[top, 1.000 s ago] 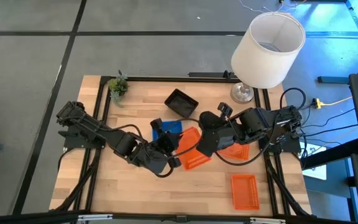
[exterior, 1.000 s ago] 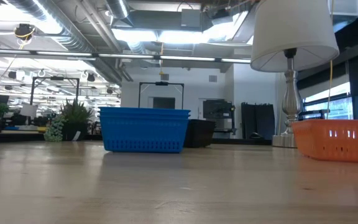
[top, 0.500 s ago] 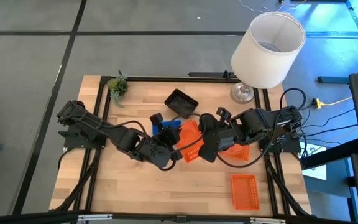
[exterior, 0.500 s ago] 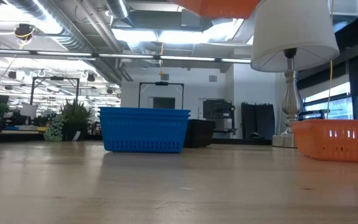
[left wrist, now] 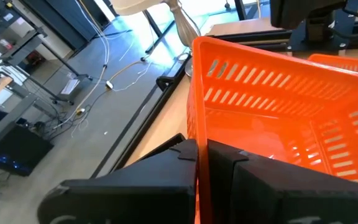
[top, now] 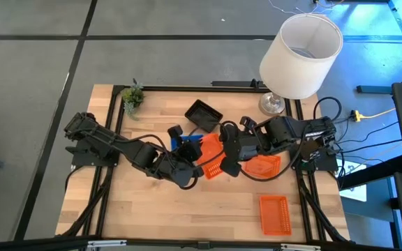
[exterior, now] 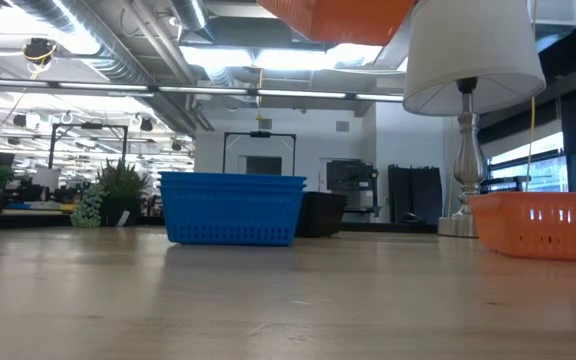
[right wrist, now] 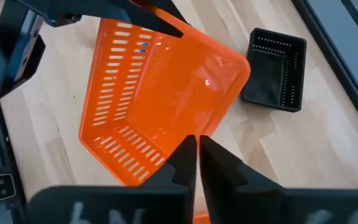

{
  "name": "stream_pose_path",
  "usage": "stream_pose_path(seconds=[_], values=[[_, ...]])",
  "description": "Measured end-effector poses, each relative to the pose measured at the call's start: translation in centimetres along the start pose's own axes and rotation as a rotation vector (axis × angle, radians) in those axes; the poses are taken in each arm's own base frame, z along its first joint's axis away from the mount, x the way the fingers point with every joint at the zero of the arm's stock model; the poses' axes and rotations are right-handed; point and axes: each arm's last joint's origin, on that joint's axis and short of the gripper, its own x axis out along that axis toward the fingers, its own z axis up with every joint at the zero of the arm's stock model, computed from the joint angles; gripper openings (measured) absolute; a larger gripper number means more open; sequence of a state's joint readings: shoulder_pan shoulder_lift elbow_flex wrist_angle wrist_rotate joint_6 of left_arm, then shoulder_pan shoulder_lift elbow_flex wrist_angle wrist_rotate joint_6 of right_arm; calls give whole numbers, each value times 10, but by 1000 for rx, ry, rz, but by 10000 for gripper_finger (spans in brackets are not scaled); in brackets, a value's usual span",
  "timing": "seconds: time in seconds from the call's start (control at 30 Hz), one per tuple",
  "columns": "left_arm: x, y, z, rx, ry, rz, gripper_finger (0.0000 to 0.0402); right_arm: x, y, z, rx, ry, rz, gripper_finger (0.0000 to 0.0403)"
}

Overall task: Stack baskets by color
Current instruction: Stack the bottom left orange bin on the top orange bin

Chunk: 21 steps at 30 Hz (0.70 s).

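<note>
An orange basket [top: 211,157] hangs tilted above the table's middle, held by my left gripper alone. My left gripper [top: 190,162] is shut on its left side and my right gripper [top: 227,159] is empty, close to its right side. Its underside [exterior: 338,12] shows at the top of the low view. Blue baskets [top: 188,141] stand nested on the table just beyond it. A black basket [top: 203,115] rests farther back. A second orange basket [top: 264,166] sits on the table under my right arm. A third one [top: 273,213] lies near the front right. My left gripper pinches the basket's side wall at its rim [left wrist: 199,140], one finger outside and one inside. The fingers come almost level from the table's left. The basket is clear of the table and tilted. My right gripper has the basket's opposite rim [right wrist: 205,124] near its empty fingertips, which slant down from above.
The white lampshade [top: 300,56] and its base [top: 271,104] stand at the far right corner. A small green plant [top: 132,96] is at the far left corner. Bare wood lies along the near edge, left of the front orange basket.
The held orange basket has gone toward the table's far edge and tipped up. Its underside has come into the top of the low view. My left gripper has gone with it, and my right gripper has turned a little.
</note>
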State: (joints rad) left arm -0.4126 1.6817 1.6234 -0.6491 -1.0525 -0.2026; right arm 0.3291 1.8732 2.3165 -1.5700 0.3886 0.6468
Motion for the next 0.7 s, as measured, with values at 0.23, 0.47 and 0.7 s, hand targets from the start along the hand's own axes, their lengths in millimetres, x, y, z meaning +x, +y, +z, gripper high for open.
stream_pose_path(seconds=[0.23,0.47,0.7], values=[[0,0,0,3,1,0,0,0,1,0,1,12,19,15],[0,0,0,2,3,-14,0,1,-1,1,13,8,19,97],[-2,-2,1,-8,-7,-22,0,6,-6,6,68,4,-12,130]])
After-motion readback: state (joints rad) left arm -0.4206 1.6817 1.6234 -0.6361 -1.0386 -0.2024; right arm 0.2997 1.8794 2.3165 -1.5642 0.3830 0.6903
